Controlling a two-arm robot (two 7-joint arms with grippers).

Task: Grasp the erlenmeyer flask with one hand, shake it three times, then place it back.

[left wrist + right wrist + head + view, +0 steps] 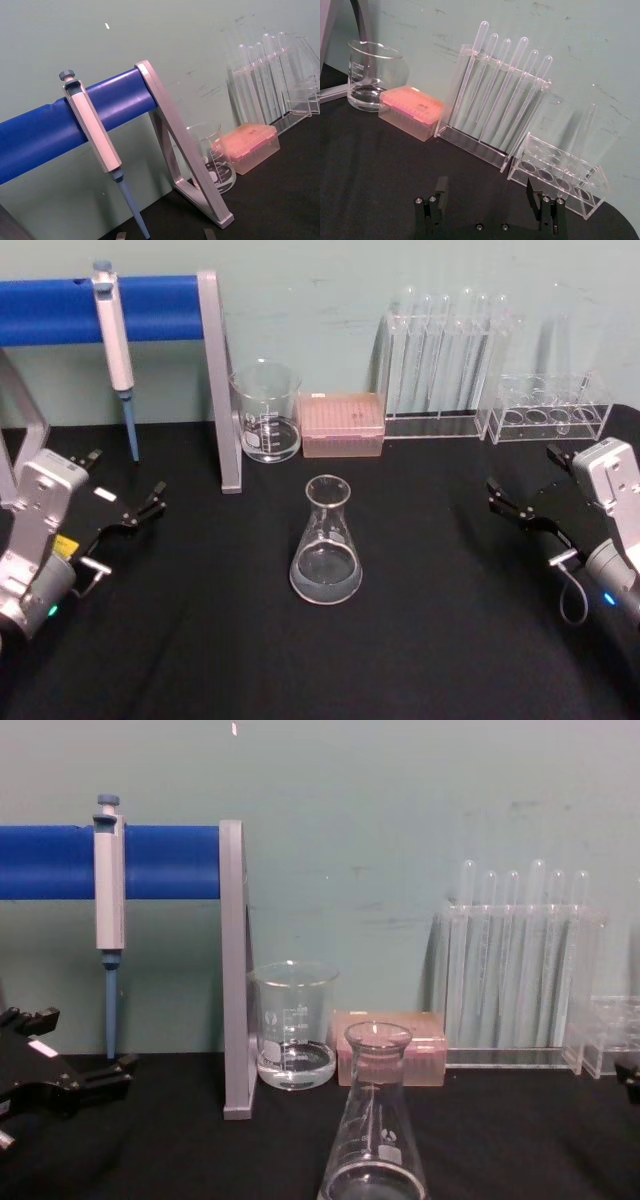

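Now: flask [325, 545] stands untouched on table [200, 640].
L claw [130, 473] & R claw [520, 472] both open; take neck squarely, lift straight.

Soft even light, faint shadows

Flask [325, 545] mid-table [200, 640], before beaker [266, 410] and tip box [343, 424]; tube rack [435, 370] right of box.
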